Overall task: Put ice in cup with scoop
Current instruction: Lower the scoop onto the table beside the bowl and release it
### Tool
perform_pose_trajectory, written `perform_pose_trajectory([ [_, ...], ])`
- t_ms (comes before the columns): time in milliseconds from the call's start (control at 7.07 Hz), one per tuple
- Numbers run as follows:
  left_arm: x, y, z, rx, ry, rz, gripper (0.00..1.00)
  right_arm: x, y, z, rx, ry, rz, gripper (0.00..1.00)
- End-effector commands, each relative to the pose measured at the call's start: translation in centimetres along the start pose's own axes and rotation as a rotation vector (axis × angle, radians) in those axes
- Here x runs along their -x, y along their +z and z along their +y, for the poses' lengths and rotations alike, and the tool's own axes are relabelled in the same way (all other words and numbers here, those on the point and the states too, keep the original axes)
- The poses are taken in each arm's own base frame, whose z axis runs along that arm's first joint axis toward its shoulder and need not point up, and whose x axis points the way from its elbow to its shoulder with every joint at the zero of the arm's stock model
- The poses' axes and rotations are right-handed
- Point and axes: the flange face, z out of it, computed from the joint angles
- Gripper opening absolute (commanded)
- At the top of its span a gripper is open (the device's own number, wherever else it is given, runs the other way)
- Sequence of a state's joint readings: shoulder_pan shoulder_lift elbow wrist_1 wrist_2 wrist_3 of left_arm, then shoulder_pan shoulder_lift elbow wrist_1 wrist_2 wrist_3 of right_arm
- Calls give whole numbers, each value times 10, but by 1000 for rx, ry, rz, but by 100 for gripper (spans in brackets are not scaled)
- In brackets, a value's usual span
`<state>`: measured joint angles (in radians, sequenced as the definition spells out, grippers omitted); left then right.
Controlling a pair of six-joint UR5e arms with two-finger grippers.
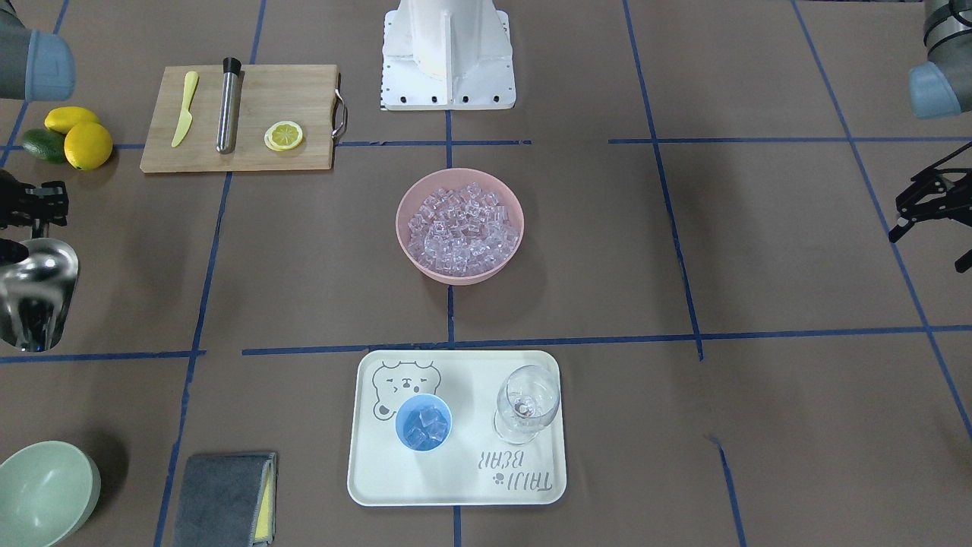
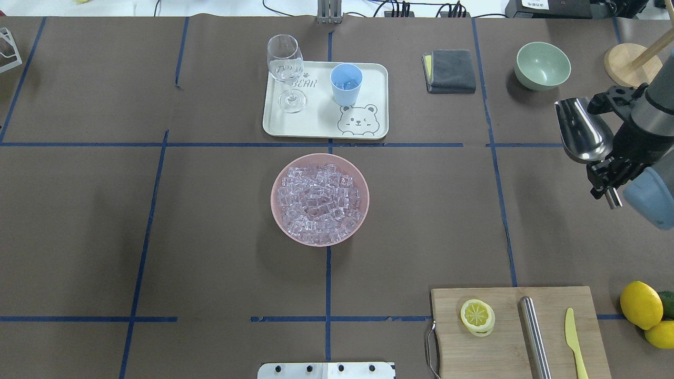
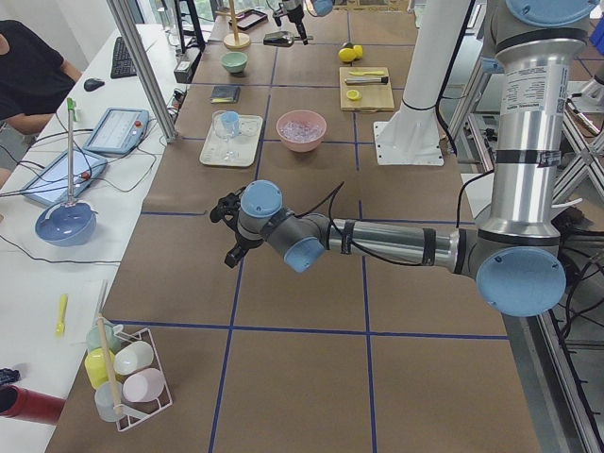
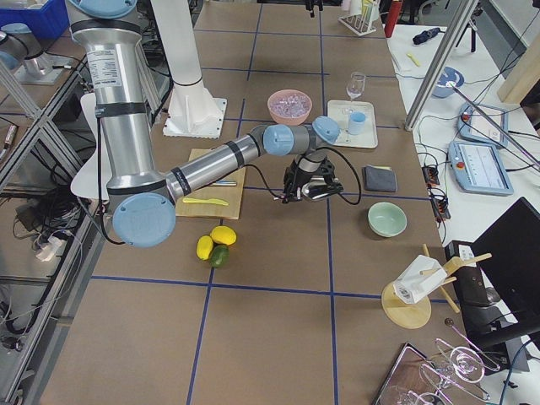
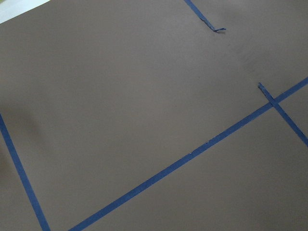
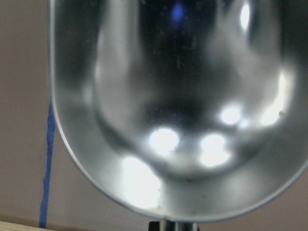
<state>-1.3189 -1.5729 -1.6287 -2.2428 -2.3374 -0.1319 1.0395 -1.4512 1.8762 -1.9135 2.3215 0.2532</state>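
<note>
The light-blue cup (image 1: pixel 424 422) stands on the white tray (image 1: pixel 456 486) and holds a few ice cubes; it also shows in the overhead view (image 2: pixel 346 84). The pink bowl (image 1: pixel 402 228) at the table's middle is full of ice (image 1: pixel 461 228). My right gripper (image 2: pixel 605 172) is shut on the handle of the steel scoop (image 2: pixel 583 131), held in the air far to the right of the bowl. The scoop's trough (image 6: pixel 183 106) is empty. My left gripper (image 1: pixel 930 228) is open and empty, far out on the table's other side.
A clear wine glass (image 1: pixel 526 403) stands on the tray beside the cup. A cutting board (image 2: pixel 516 331) carries a lemon slice, a steel cylinder and a yellow knife. Lemons (image 2: pixel 640 304), a pale green bowl (image 2: pixel 542 66) and a grey cloth (image 2: pixel 450 71) lie around the right arm.
</note>
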Motion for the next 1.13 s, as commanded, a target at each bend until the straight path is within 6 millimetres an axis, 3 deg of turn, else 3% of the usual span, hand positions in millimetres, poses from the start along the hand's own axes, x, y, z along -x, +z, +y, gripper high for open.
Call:
perform_pose_trajectory([
  [0, -1, -1, -1, -1, 1, 0, 100, -4, 41, 25, -65, 77, -28, 0],
  [424, -3, -3, -5, -10, 7, 0, 100, -29, 95, 50, -123, 158, 25, 0],
  [990, -3, -4, -5, -11, 8, 1, 100, -22, 98, 45, -125, 196, 9, 2],
])
